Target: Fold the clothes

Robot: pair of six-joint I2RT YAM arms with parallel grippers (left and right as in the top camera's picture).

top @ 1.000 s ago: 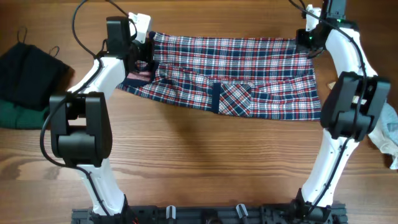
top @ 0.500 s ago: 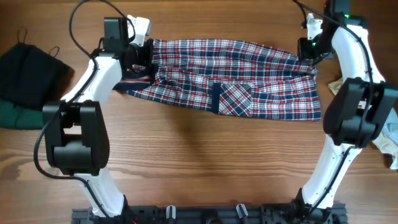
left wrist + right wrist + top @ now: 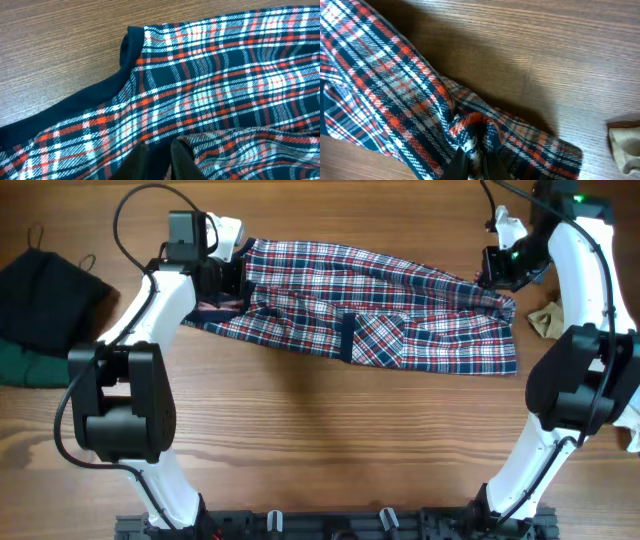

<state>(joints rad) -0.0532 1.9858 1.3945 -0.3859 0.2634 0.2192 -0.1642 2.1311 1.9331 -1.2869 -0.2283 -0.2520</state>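
Plaid shirt (image 3: 370, 305) outspread across brown wood-grain table (image 3: 300, 440), dark clothes (image 3: 45, 300) leftward.

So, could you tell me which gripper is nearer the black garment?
Left. The left gripper is at the end of the plaid shirt toward the black garment; the right gripper pinches its opposite end.

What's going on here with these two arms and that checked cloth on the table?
Two robot arms are folding a plaid shirt spread across the wooden table. The right gripper has its jaws pinched shut on a bunched far corner of it. The left gripper is at the other far corner with navy trim between its jaws; whether it grips is unclear. A dark pile of clothes waits at the left.
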